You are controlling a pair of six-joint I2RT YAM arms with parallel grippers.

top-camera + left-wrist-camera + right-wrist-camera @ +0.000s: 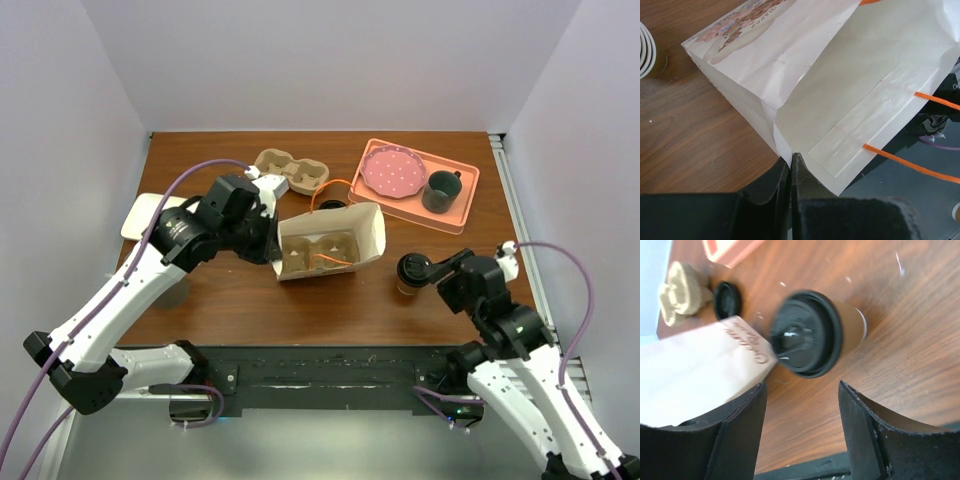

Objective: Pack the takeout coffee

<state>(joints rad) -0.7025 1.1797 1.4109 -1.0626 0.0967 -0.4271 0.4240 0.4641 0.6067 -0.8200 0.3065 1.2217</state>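
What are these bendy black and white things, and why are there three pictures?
They are two robot arms with pinching grippers. The big picture looks down from above. The other two come from small cameras on each wrist. The left gripper is pinched shut on the edge of a white paper bag with a brown cup carrier inside. The right gripper is open, facing a coffee cup with a black lid, not holding it. The wooden table also has a pink tray with a dotted plate and a dark mug.
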